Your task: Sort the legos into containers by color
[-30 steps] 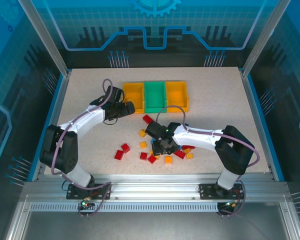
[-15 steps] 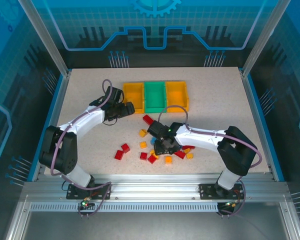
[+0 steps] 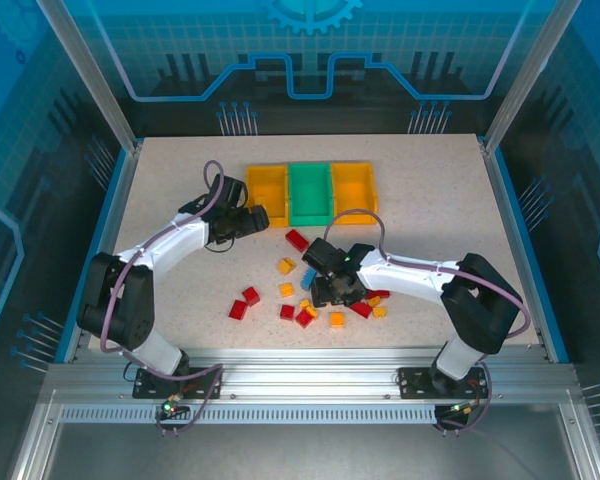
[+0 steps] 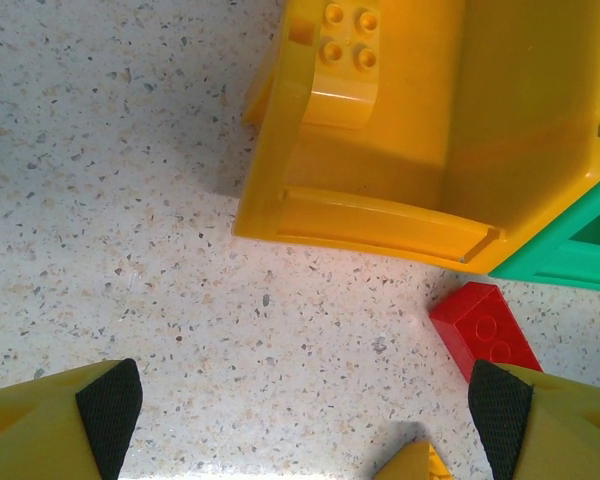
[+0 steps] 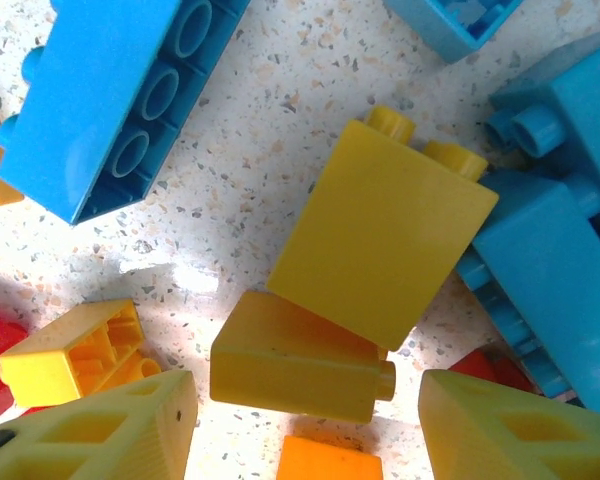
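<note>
Straddling with the right pincer [image 5: 305, 425], spread wide, a yellow lego [image 5: 300, 365] at lower centre of the wrist frame, long axis finger to finger, well apart from the wider-open left pincer [image 4: 305, 415].

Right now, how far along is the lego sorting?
Barely started. Done: one four-stud yellow brick lies in the left yellow bin. In hand: nothing; the left gripper is open just short of that bin, and the right gripper is open above a toppled yellow brick in the pile. Left: the scattered bricks, red, blue and yellow, on the table.
</note>
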Robot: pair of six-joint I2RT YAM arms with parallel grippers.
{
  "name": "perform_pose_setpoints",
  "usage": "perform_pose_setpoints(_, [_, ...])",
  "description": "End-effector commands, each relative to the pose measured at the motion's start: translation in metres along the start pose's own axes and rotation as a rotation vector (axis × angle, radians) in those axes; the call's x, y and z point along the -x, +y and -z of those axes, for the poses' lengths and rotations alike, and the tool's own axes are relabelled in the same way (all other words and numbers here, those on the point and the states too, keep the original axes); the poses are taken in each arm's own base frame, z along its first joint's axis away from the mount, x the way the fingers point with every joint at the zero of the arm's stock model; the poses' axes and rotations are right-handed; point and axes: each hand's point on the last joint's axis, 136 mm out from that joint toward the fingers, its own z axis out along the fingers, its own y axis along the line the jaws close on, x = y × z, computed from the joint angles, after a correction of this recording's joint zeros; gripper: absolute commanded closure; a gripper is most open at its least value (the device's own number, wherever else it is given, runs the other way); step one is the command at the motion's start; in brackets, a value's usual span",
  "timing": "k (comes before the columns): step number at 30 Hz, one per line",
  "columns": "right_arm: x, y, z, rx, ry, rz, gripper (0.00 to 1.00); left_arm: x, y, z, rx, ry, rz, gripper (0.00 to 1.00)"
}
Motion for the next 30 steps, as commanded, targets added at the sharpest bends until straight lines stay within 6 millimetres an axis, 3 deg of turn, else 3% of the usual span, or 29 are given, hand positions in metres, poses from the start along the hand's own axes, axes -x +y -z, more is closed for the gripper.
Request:
perform_pose_setpoints(1, [0.001,-0.002,0.005,0.019,-0.013,0.0,0.38,-0.004,-0.002,0.008,-0.021,-0.003,0.012,0.11])
perform_pose_setpoints(16, [-0.004,0.002,-0.006,-0.027,0.04,0.021,0.37,-0.008,0.002,0.009,-0.014,-0.001,0.017,0.11])
perform_pose_setpoints(30, [-0.005,-0.003,-0.011,-0.134,0.065,0.057,0.46,-0.008,0.004,0.011,-0.006,-0.011,0.013,0.11])
